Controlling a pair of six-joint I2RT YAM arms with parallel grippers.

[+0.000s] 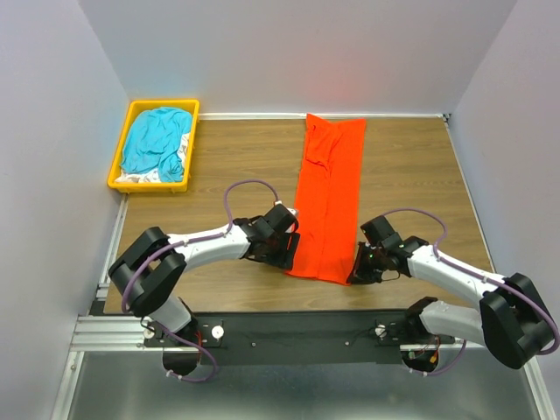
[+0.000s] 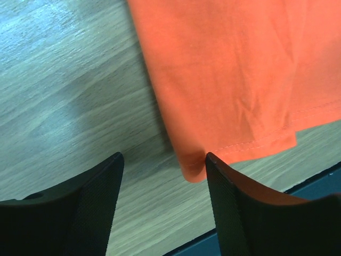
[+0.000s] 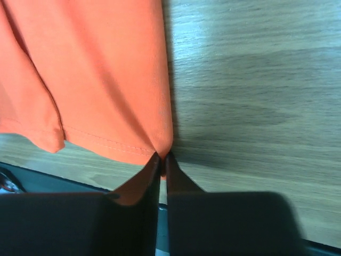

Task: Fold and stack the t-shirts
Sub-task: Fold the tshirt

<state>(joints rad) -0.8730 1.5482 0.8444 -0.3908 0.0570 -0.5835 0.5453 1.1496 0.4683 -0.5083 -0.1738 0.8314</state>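
A bright orange-red t-shirt [image 1: 331,197] lies on the wooden table as a long narrow strip running from the back edge toward me. My left gripper [image 1: 289,255] sits at its near left corner. In the left wrist view the left gripper [image 2: 163,157] is open, with that corner of the t-shirt [image 2: 229,80] just inside the jaws, against the right fingertip [image 2: 210,160]. My right gripper [image 1: 357,273] is at the near right corner. There the right gripper [image 3: 162,156] is shut on the hem corner of the t-shirt [image 3: 101,69].
A yellow bin [image 1: 117,168] stands at the back left of the table, holding a crumpled teal-blue t-shirt [image 1: 156,140] over some white fabric [image 1: 145,178]. Bare wood [image 1: 411,166] lies on both sides of the orange strip. A black rail [image 1: 297,328] runs along the table's near edge.
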